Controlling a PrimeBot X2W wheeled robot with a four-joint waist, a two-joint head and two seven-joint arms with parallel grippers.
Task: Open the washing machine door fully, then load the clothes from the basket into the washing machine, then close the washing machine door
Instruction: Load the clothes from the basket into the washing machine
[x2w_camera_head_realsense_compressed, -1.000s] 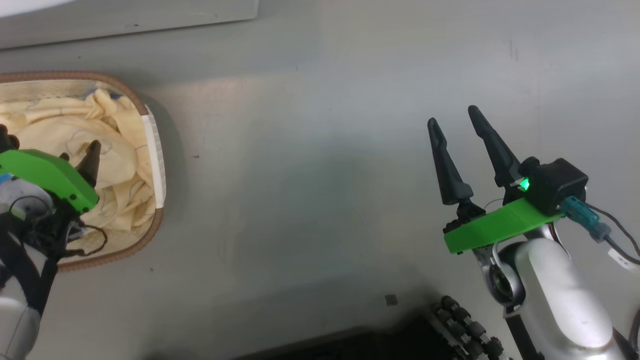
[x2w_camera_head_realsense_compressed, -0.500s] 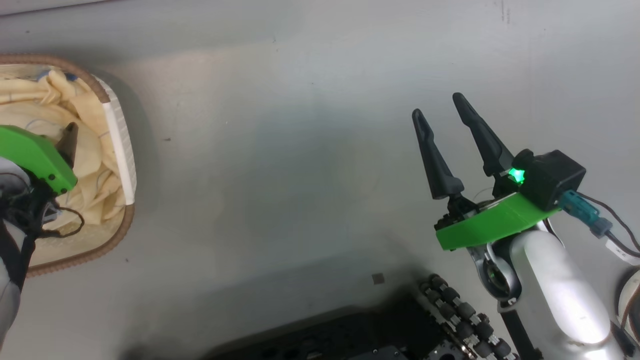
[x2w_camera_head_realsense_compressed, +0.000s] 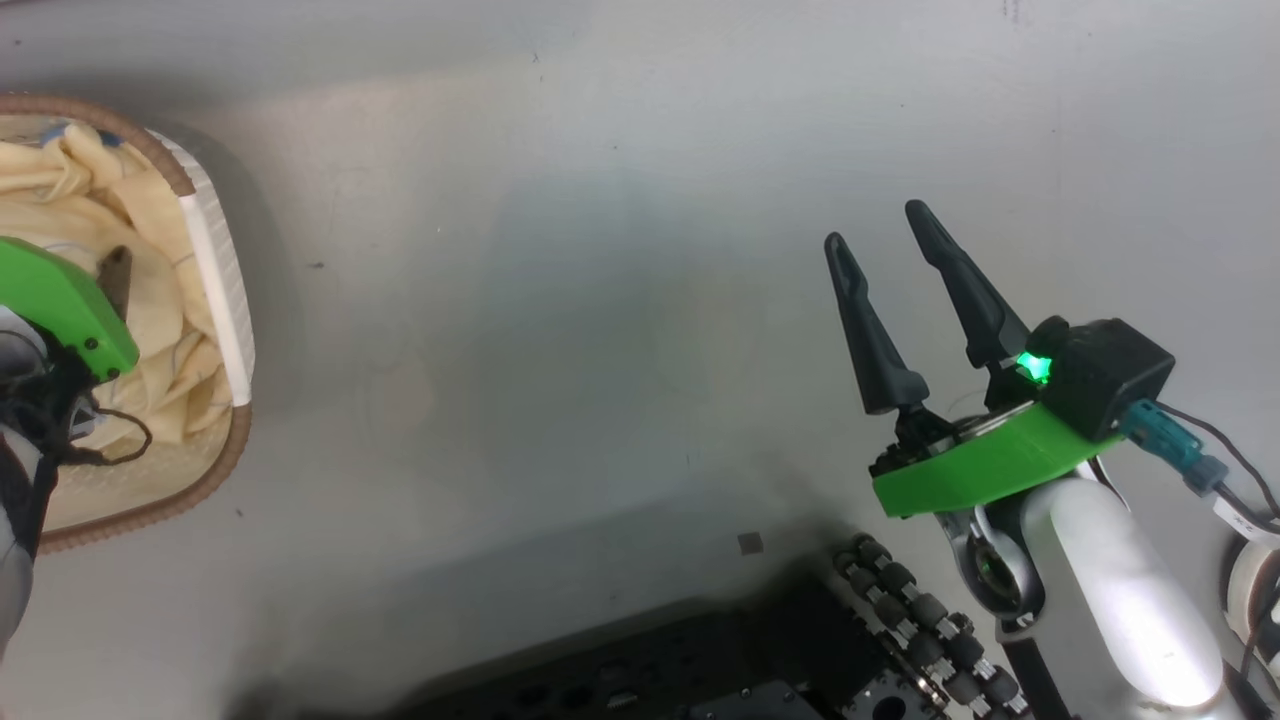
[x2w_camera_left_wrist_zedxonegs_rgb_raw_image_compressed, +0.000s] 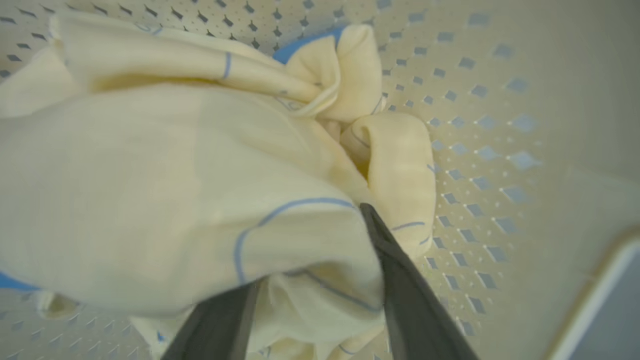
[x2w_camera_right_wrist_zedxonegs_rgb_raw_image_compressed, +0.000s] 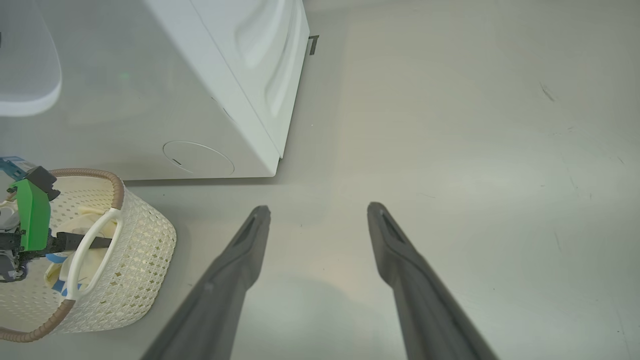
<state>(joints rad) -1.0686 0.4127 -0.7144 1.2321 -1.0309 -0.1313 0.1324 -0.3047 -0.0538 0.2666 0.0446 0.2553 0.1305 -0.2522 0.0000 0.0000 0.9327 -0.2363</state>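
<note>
Straddling clothes (x2w_camera_left_wrist_zedxonegs_rgb_raw_image_compressed: 150, 175) in basket (x2w_camera_left_wrist_zedxonegs_rgb_raw_image_compressed: 480, 150), left fingers (x2w_camera_left_wrist_zedxonegs_rgb_raw_image_compressed: 400, 280) seemingly spread, right fingers (x2w_camera_head_realsense_compressed: 870, 340) over floor (x2w_camera_head_realsense_compressed: 600, 300)

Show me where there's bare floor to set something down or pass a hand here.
Bare floor runs wide between the basket and the open right gripper, and past the corner of the washing machine. Crowded: inside the basket, where the clothes and the left gripper take up the room, and beside the robot's dark base.

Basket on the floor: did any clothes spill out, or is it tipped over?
Nothing stands out. The basket stands upright, and the clothes lie bunched inside it, none hanging out.
</note>
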